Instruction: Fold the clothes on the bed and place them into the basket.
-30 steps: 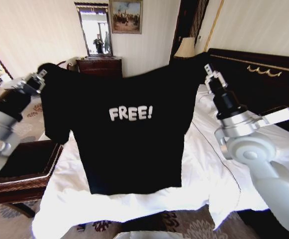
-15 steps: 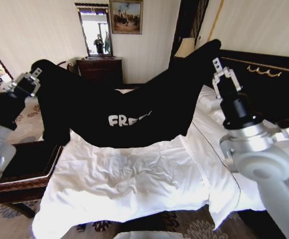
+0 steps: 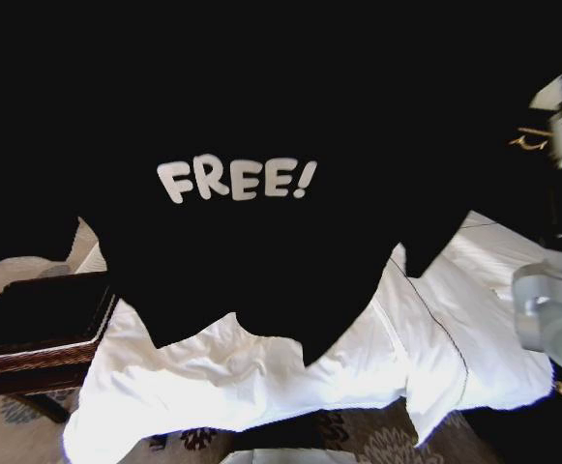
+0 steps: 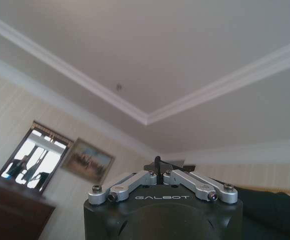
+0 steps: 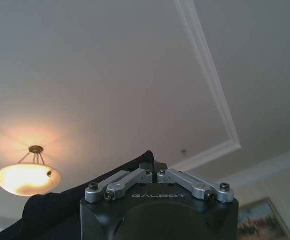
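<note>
Half a second ago the black short-sleeved T-shirt with white "FREE!" lettering sagged in a low sling between the arms; now it is flung up high and spread wide, blotting out most of the room from nine o'clock round to three, with its ragged hem hanging in the air over the big white-sheeted bed. Both arms have gone up with it. On the left wrist view the left end effector points at the ceiling, fingers clenched on a pinch of the black cloth, more of which trails off beside it. The right end effector is likewise clamped on a fold of the shirt, raised toward the ceiling near a glowing bowl-shaped ceiling lamp. Down at eight o'clock the shallow brown woven basket with black fabric sits just beside the bed's edge.
</note>
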Robot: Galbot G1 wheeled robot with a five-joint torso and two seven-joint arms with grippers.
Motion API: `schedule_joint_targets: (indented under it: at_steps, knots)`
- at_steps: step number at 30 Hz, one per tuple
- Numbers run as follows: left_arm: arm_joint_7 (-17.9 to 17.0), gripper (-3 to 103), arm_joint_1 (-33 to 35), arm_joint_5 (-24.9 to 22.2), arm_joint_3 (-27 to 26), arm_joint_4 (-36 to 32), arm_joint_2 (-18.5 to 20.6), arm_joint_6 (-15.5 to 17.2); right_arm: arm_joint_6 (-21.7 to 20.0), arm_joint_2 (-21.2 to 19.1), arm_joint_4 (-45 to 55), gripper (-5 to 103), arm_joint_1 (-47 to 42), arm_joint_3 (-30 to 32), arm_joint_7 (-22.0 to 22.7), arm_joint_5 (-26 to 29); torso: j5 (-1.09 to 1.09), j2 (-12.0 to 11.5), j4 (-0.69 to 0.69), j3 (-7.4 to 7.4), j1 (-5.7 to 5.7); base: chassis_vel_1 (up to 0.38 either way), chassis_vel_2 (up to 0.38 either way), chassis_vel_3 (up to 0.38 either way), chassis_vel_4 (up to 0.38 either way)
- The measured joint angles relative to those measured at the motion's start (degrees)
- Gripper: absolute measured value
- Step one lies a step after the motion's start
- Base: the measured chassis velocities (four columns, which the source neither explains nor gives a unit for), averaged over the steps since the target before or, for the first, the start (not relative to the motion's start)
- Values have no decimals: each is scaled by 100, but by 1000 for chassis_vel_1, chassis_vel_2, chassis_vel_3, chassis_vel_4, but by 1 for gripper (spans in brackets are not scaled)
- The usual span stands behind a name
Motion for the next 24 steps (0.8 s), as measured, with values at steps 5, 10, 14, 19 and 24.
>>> schedule_joint_targets:
  at_steps: [5, 10, 14, 19, 24]
  knots:
    - [-155, 0, -138, 2024, 2592, 36, -494, 910, -920, 461, -214, 0, 187, -2158, 1150, -591, -4, -1, 1, 2, 3, 0, 0, 0, 0]
    - [-3, 0, -784, 4387, 5443, 1380, -1304, 1108, -1168, 1075, -1911, 0, 627, -4222, 1673, -1115, 2, -1, 7, 3, 2, 0, 0, 0, 0]
    - [176, 0, -1906, 5669, 7173, 3402, -2003, 655, -1157, 1545, -3404, 0, 1096, -5086, 1708, -1416, -3, -4, 0, 4, 5, 0, 0, 0, 0]
    - [296, 0, -2747, 5920, 7815, 4684, -2349, 330, -1011, 1791, -4368, 0, 1493, -5423, 1396, -1783, 1, -4, 2, 4, 5, 0, 0, 0, 0]
    - [429, 0, -3514, 5920, 8096, 5306, -2453, 166, -787, 1931, -5036, 0, 1935, -5424, 1174, -1886, 0, -2, 2, 2, 2, 0, 0, 0, 0]
